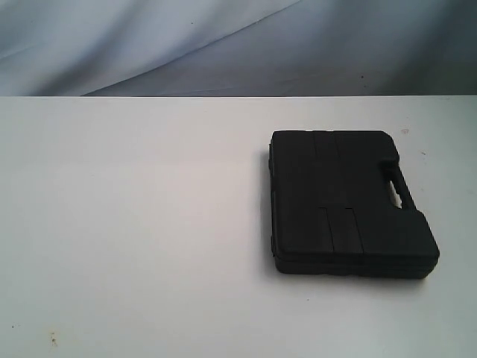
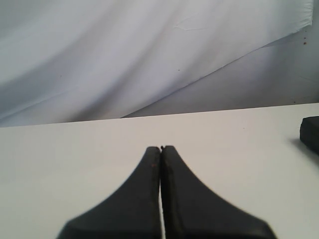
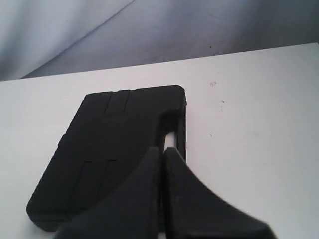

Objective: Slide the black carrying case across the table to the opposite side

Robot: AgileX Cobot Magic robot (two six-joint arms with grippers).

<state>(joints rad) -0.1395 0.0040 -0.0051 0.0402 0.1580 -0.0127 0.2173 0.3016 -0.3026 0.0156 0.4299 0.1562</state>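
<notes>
The black carrying case [image 1: 346, 201] lies flat on the white table [image 1: 134, 224], right of the middle, its handle cut-out facing right. Neither arm shows in the exterior view. In the right wrist view the case [image 3: 114, 144] fills the lower middle, and my right gripper [image 3: 162, 149] is shut with nothing in it, its tips over the handle slot. My left gripper [image 2: 160, 148] is shut and empty above bare table [image 2: 75, 159], and one corner of the case [image 2: 311, 132] shows at that view's edge.
A pale grey cloth backdrop [image 1: 223, 45] hangs behind the table's far edge. Small dark specks [image 1: 52, 339] mark the tabletop near the front left. The left half of the table holds no objects.
</notes>
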